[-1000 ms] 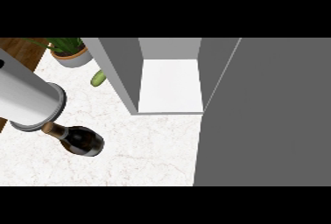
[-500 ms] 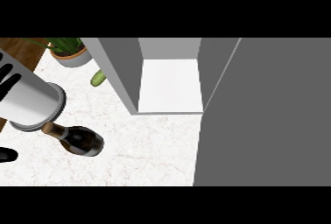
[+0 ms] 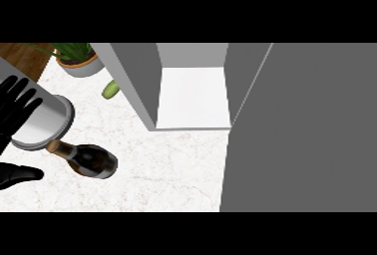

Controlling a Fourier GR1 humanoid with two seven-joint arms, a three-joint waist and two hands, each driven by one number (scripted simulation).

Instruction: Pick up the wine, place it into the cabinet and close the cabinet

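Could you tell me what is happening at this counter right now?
The robot's left hand shows at the view's left edge with its fingers spread, just beside the wine bottle, which stands on the white counter and is not yet gripped. The cabinet stands open, its white shelf bare, with its grey door swung out to the right. A potted plant sits in the far corner. The right hand is out of view.

No text, label, brand, number or sign can be read anywhere, not even on the wine bottle (image 3: 90, 160).
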